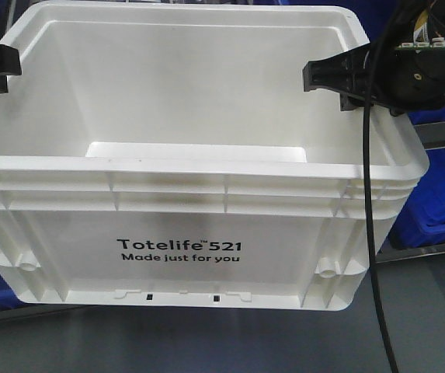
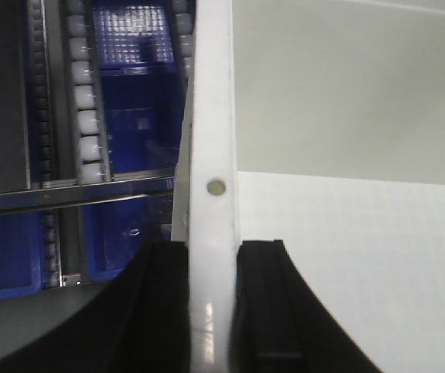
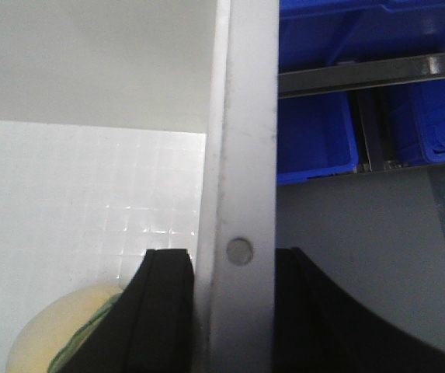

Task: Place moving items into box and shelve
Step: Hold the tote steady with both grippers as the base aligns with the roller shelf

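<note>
Box: large white plastic tote (image 1: 183, 233), long axis spanning frame left to right.
Left gripper (image 2: 214, 311): clamping left rim.
Right gripper (image 3: 234, 311): clamping right rim.

The box (image 1: 183, 225) is seen to be moulded of white plastic, smooth and faintly glossy, with black print on its front; its floor (image 3: 90, 210) is embossed with a fine grid that catches light. A matt, soft-looking pale yellow plush fruit (image 3: 59, 334) is shown at lower left. Glossy blue plastic bins (image 3: 315, 140) and dull grey metal rails (image 2: 67, 194) are visible beyond.
</note>
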